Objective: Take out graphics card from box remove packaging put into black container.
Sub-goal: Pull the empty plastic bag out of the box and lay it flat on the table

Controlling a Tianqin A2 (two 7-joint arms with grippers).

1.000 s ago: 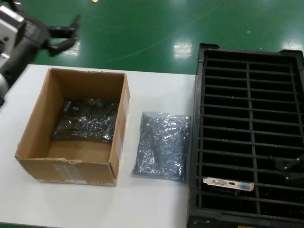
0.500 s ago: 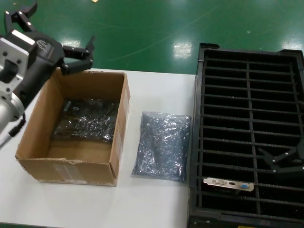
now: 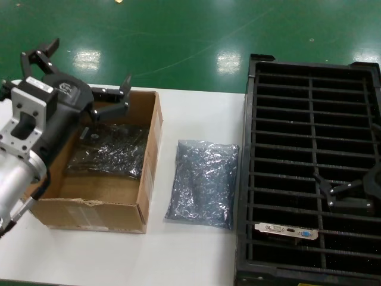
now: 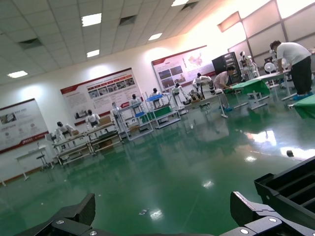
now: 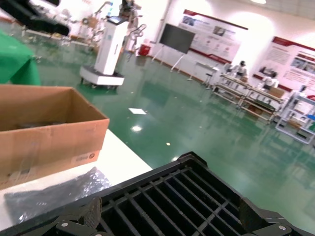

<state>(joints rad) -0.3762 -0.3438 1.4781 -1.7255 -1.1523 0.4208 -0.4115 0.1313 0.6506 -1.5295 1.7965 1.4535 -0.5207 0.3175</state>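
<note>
The graphics card (image 3: 286,230) stands in a near slot of the black container (image 3: 312,70), its silver bracket with the blue port facing up. The empty grey packaging (image 3: 202,182) lies flat on the table between the container and the brown box (image 3: 150,155). A dark bagged board (image 3: 107,152) lies inside the box. My left gripper (image 3: 89,68) hangs open above the box's far left corner, holding nothing. My right gripper (image 3: 348,185) is open over the container, a few slots beyond the card. In the right wrist view I see the box (image 5: 49,137), the packaging (image 5: 59,194) and the container (image 5: 187,196).
The white table (image 3: 196,113) ends at a green floor beyond the box. In the left wrist view only a corner of the container (image 4: 290,187) and the floor show between the open fingers (image 4: 86,211). Far benches and people stand well away.
My left arm has swung in from the far left to above the box's back corner. The right gripper has moved farther in over the container, toward the card's side.
</note>
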